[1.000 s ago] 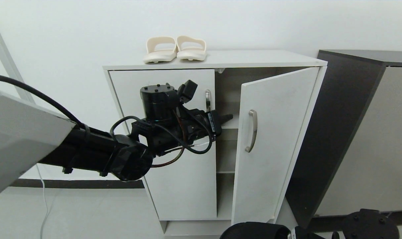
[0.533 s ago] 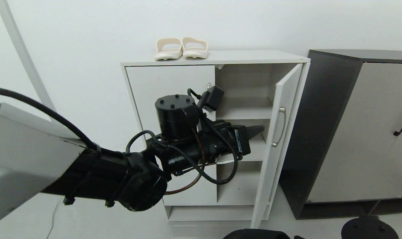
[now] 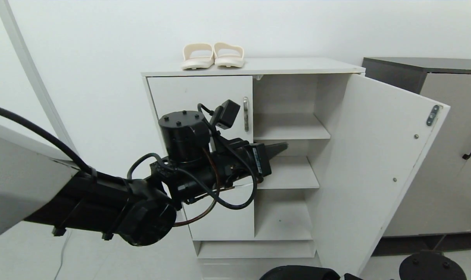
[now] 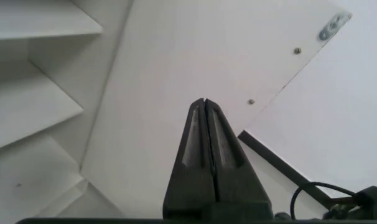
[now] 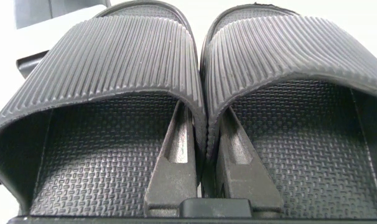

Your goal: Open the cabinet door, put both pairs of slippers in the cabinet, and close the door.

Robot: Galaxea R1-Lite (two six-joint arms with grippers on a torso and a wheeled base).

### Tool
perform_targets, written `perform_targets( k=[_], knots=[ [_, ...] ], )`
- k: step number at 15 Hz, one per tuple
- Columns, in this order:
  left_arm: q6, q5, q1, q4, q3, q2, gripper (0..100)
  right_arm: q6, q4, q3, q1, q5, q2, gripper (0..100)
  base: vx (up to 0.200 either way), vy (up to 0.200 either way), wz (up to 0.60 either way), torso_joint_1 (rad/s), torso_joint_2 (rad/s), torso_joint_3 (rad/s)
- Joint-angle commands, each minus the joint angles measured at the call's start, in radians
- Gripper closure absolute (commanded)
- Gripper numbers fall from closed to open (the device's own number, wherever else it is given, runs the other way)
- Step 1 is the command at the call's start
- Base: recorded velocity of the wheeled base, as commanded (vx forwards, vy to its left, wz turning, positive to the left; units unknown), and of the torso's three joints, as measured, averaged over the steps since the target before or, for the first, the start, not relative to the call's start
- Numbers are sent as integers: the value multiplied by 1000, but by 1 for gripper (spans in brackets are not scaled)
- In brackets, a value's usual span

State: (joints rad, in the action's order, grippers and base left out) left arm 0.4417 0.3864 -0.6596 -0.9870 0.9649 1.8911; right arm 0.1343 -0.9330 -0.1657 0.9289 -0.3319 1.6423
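Note:
The white cabinet (image 3: 297, 66) has its right door (image 3: 375, 163) swung wide open, baring three shelves (image 3: 290, 128); its left door (image 3: 196, 93) is closed. A pair of cream slippers (image 3: 213, 55) rests on the cabinet top. My left gripper (image 3: 283, 146) is shut and holds nothing, pointing into the opening at middle-shelf height; its wrist view shows the shut left gripper (image 4: 204, 102) before the door's inner face (image 4: 195, 56). My right gripper (image 5: 205, 118) is shut on a pair of black slippers (image 5: 114, 68), pinching their inner walls together. The black slippers (image 3: 297, 273) peek in low in front of the cabinet.
A dark cabinet (image 3: 445, 155) with grey doors stands right of the white one, and the open door reaches in front of it. A wall runs behind both. A white post (image 3: 29, 70) leans at the left.
The right door has swung from ajar to wide open. My left gripper has drawn back left from the door's edge. The head camera backed away from the cabinet early on.

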Motion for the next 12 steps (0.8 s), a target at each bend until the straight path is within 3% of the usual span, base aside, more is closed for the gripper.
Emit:
perform_targets(
  k=[1,4,6,7,8,10,12],
  knots=[
    [-9,0,61,7,-81,-136,100,-10,0,-46,-36,8,1,100,0,0,0,0,0,0],
    [-75,0,175,94,-184,-352,100,-68,0,-117,-119,51,8,100,0,0,0,0,0,0],
    [-84,-7,227,232,-224,-503,100,-119,0,-172,-133,168,34,100,0,0,0,0,0,0],
    [-115,-47,261,349,-249,-635,100,-177,-3,-232,-133,284,62,100,0,0,0,0,0,0],
    [-170,-92,287,439,-262,-731,100,-220,-3,-291,-133,381,94,100,0,0,0,0,0,0],
    [-282,-251,305,659,-279,-886,100,-301,-1,-413,-133,594,175,100,0,0,0,0,0,0],
    [-321,-402,305,815,-279,-1031,100,-326,-1,-511,-145,752,252,100,0,0,0,0,0,0]
  ],
)
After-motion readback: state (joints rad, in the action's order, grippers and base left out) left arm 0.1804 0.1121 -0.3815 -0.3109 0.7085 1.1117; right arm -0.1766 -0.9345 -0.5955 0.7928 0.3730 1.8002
